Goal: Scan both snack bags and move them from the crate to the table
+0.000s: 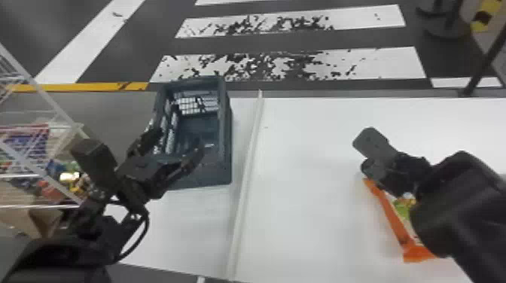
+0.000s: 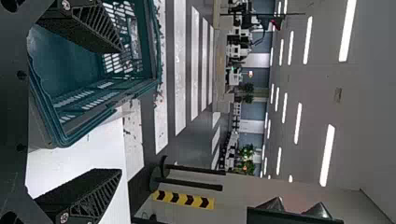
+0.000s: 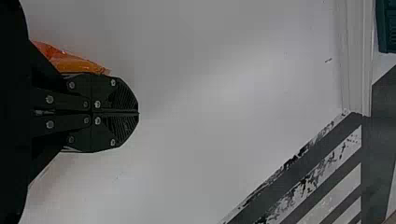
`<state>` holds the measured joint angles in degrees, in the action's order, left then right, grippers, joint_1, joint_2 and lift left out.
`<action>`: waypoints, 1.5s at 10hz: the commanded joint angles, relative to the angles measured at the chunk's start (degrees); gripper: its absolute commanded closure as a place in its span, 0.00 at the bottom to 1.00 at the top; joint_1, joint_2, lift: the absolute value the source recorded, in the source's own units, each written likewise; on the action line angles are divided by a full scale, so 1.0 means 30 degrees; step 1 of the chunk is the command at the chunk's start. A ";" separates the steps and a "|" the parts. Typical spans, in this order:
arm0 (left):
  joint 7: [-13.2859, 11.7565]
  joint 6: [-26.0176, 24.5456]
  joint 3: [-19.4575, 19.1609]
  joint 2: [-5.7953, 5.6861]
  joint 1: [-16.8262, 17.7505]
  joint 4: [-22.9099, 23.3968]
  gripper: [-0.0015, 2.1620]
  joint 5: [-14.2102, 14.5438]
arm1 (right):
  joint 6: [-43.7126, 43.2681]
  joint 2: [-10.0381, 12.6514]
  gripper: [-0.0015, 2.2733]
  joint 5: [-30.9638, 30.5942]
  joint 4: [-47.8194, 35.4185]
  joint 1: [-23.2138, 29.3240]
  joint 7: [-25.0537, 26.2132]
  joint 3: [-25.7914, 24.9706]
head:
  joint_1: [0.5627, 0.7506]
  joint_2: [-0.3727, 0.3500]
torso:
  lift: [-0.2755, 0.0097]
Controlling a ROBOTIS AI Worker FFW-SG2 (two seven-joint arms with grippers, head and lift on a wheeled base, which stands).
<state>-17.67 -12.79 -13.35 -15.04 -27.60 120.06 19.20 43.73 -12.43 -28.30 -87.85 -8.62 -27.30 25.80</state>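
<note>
Right hand [image 1: 371,169] beside 1 orange snack bag [image 1: 392,217]

A big indoor hall, most likely a lab or test space
White strip lights [image 2: 347,30] line the grey ceiling [image 2: 373,107]; below, white painted stripes [image 1: 376,17] cross the dark floor [image 1: 331,41] beyond a smooth white table [image 1: 301,225].

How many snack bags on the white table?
1: the orange bag, right side of the table, partly covered by the right arm. Another could be hidden beneath that arm.
</note>
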 commanded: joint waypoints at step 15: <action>-0.0029 -0.0059 0.0114 0.0033 0.0088 -0.0118 0.04 0.0046 | 0.0937 -0.0982 0.99 0.0293 -0.4846 0.3606 -0.0977 -0.1480 | 0.70 0.75 | 0.66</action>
<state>-17.75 -12.97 -13.02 -14.94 -27.34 119.72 19.34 46.77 -15.44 -27.36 -102.64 2.30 -30.28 21.50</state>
